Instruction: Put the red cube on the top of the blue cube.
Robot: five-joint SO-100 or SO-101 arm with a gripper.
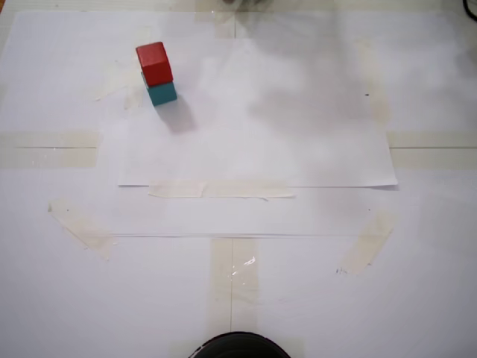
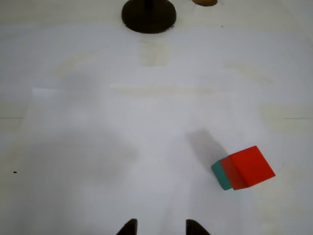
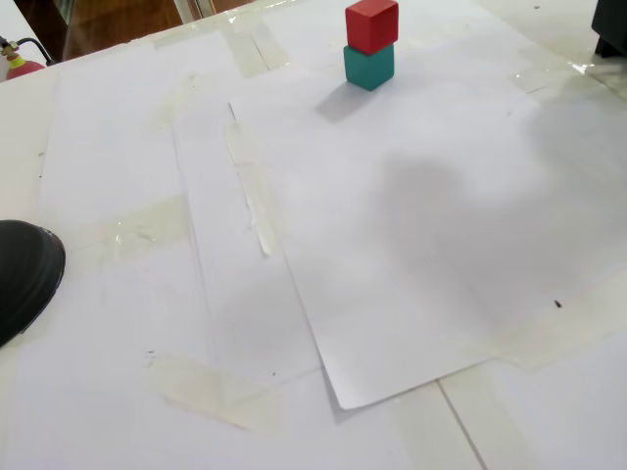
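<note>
The red cube (image 1: 154, 63) sits squarely on top of the blue cube (image 1: 162, 93), which is teal, on white paper at the upper left of a fixed view. The stack also shows in the other fixed view, red cube (image 3: 371, 24) over blue cube (image 3: 368, 66), and in the wrist view, red cube (image 2: 249, 167) over blue cube (image 2: 220, 174), at the lower right. My gripper (image 2: 161, 229) shows only as two dark fingertips at the bottom edge of the wrist view. They stand apart with nothing between them, well away from the stack.
White paper sheets (image 1: 253, 134) are taped to the table with beige tape (image 1: 48, 148). A black round object (image 1: 238, 347) lies at the near edge; it also shows in the wrist view (image 2: 148, 14) and the other fixed view (image 3: 24, 274). A dark part (image 3: 609, 24) stands at the top right.
</note>
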